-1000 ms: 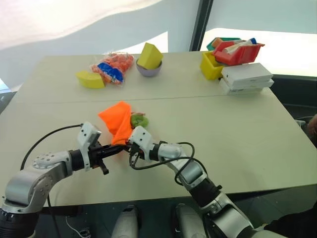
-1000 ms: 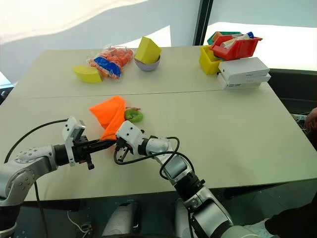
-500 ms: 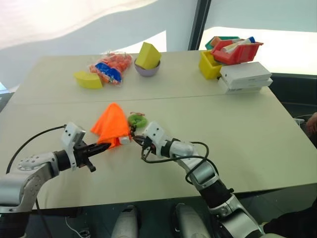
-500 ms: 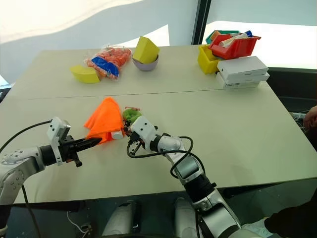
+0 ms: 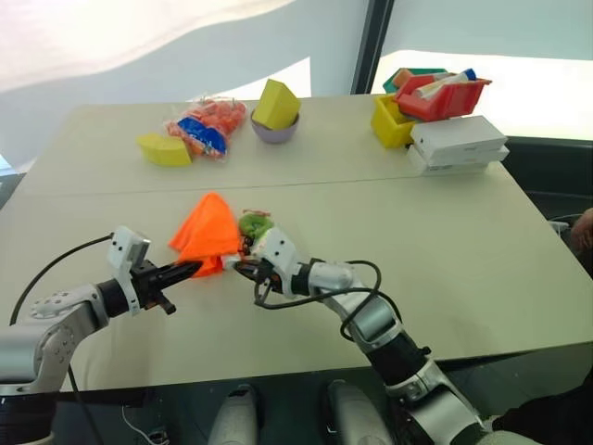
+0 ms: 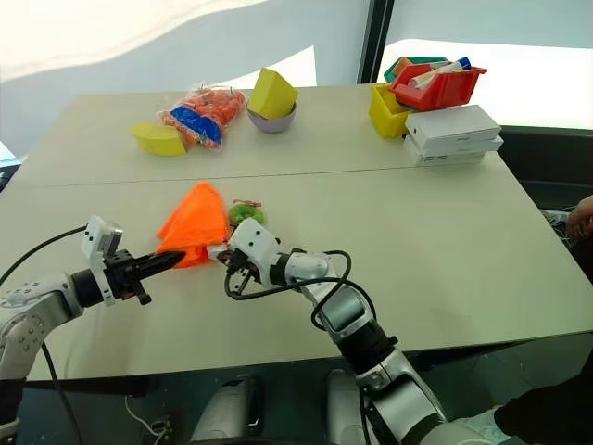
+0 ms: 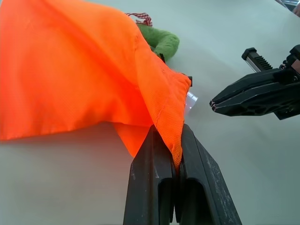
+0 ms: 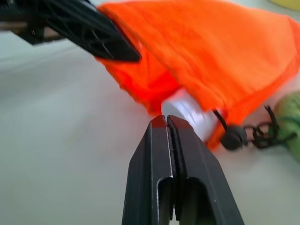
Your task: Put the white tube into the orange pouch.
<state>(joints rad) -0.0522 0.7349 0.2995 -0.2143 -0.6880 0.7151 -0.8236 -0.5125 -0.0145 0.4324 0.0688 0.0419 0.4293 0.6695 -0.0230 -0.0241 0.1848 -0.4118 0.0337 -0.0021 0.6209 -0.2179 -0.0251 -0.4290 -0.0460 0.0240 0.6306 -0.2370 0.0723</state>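
The orange pouch [image 5: 208,236] lies on the table, pulled up into a peak. My left gripper [image 5: 195,269] is shut on the hem of its mouth [image 7: 174,140]. The white tube [image 8: 188,111] is mostly inside the pouch, and just its round white end sticks out of the mouth. My right gripper [image 5: 243,269] is shut and holds nothing. Its tips [image 8: 167,123] are right at that end; contact is unclear. The black cord [image 8: 243,133] trails toward the green ball [image 5: 257,225] beside the pouch.
At the back left are a clear bag of orange pieces [image 5: 208,125], a yellow wedge [image 5: 167,148] and a yellow block in a bowl [image 5: 278,109]. Yellow and red bins [image 5: 435,100] and white boxes [image 5: 459,144] stand at the back right. A person's hand [image 5: 586,232] is at the right edge.
My left gripper drew left with the pouch's hem, pulling the fabric into a peak. The right gripper came off the pouch, stayed shut, and now sits at the tube's exposed end.
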